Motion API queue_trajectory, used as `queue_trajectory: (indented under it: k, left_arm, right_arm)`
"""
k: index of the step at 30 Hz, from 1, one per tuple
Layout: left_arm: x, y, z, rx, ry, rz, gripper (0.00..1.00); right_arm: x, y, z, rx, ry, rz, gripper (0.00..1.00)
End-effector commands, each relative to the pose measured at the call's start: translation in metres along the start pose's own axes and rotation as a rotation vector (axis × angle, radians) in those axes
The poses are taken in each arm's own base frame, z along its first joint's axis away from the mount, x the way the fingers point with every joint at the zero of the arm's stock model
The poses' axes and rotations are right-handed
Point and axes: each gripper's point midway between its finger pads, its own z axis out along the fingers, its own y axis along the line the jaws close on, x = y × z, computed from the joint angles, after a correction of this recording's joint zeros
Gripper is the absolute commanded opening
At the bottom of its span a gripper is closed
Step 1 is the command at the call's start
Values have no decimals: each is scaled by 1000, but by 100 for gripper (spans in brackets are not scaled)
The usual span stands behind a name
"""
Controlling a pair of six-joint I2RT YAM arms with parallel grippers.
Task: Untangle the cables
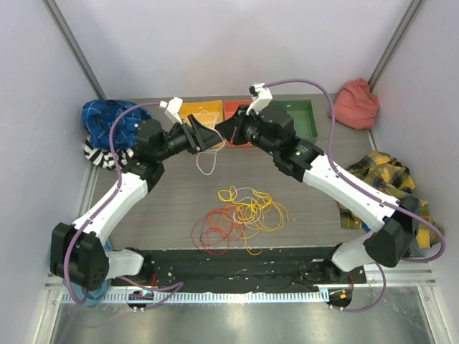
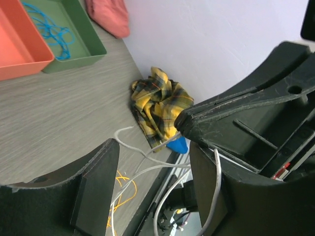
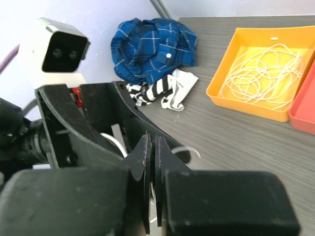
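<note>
A white cable (image 1: 206, 163) hangs in loose loops between my two grippers, above the table in front of the trays. My right gripper (image 1: 221, 133) is shut, its jaws pressed together (image 3: 153, 143), with the white cable (image 3: 190, 149) coming out beside and below them. My left gripper (image 1: 198, 136) is open; in the left wrist view its fingers stand wide apart (image 2: 152, 182) and strands of the white cable (image 2: 147, 169) pass between them without being clamped. A tangled pile of yellow, orange and red cables (image 1: 240, 213) lies on the table nearer the arm bases.
A yellow tray (image 1: 201, 113) holds white cables (image 3: 261, 78); beside it stand an orange tray (image 1: 237, 110) and a green tray (image 1: 305, 118) with blue cables (image 2: 49, 29). Cloths lie around: blue plaid (image 1: 100, 118), striped (image 1: 97, 154), pink (image 1: 356, 104), yellow plaid (image 1: 387, 179).
</note>
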Motion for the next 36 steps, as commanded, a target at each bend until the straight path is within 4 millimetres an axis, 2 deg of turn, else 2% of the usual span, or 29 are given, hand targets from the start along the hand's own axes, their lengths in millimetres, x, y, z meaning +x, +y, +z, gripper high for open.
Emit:
queue_trajectory:
  k: [1,5,7,8,9,11,12,13,14,16,17,19,20,21,22,23,24,25,26,27,28,29,30,31,32,33,34,35,36]
  left_arm:
    - [6,-22,6,116,17,54,62]
    - [18,-21,10,143,47,56,56]
    - [20,-19,11,142,47,56,42]
    - [20,-17,12,142,46,61,31]
    - [19,-15,12,130,36,62,14]
    - [17,-11,12,103,23,83,0]
    - [13,-4,12,55,8,80,0]
    - [10,-4,12,39,-1,93,0]
    - [7,0,12,17,-13,114,0]
    - [-3,8,14,-58,-36,114,0]
    - [-5,18,16,-97,-36,124,0]
    - [-18,31,17,-193,-54,115,0]
    - [-27,47,18,-241,-64,101,0]
    - [-33,55,18,-267,-79,89,0]
    - [-49,56,19,-286,-109,90,0]
    - [-62,67,17,-318,-133,84,0]
    - [-65,85,22,-361,-128,80,0]
    - [-87,89,23,-414,-164,88,0]
    - [-94,97,27,-447,-164,97,0]
    - [-93,125,38,-505,-134,106,0]
    - [-113,126,42,-554,-160,132,1]
    - [-124,133,48,-578,-167,149,1]
    - [-115,172,62,-644,-123,138,2]
    - [-114,189,65,-696,-90,150,3]
    - [-142,182,77,-695,-139,188,5]
    - [-145,195,82,-723,-126,201,6]
    - [-135,232,94,-779,-75,205,8]
    - [-151,232,92,-832,-90,224,9]
    - [-156,239,94,-865,-84,235,11]
  right_arm:
    - [-13,25,-1,-96,-29,46,1]
    - [-18,32,-4,-131,-24,77,1]
    - [-18,35,-5,-144,-18,84,1]
    - [-19,36,-6,-147,-19,88,1]
    - [-20,38,-8,-154,-18,89,1]
    - [-19,36,-10,-147,-22,85,1]
    - [-28,32,-15,-123,-56,68,12]
    - [-30,29,-17,-106,-65,59,46]
    - [-29,24,-20,-78,-66,46,60]
    - [-47,13,-33,0,-132,16,81]
    - [-51,10,-38,25,-140,1,99]
    - [-73,3,-57,84,-207,-26,100]
    - [-78,0,-66,110,-217,-38,100]
    - [-91,2,-82,119,-258,-42,100]
    - [-97,-4,-90,159,-283,-54,100]
    - [-96,-9,-98,182,-287,-58,100]
    - [-98,-13,-105,199,-301,-60,100]
    - [-96,-19,-119,218,-318,-59,100]
    - [-94,-22,-125,226,-322,-60,100]
    - [-89,-27,-129,235,-320,-62,100]
    - [-80,-33,-138,242,-314,-65,100]
    - [-74,-37,-140,248,-305,-70,100]
    - [-70,-40,-144,252,-306,-68,100]
    - [-57,-49,-147,269,-288,-77,99]
    - [-53,-55,-149,284,-287,-82,99]
    - [-49,-59,-150,296,-280,-94,99]
    - [-40,-66,-149,315,-259,-105,98]
    - [-39,-70,-152,331,-260,-119,98]
    - [-37,-74,-152,345,-253,-131,98]
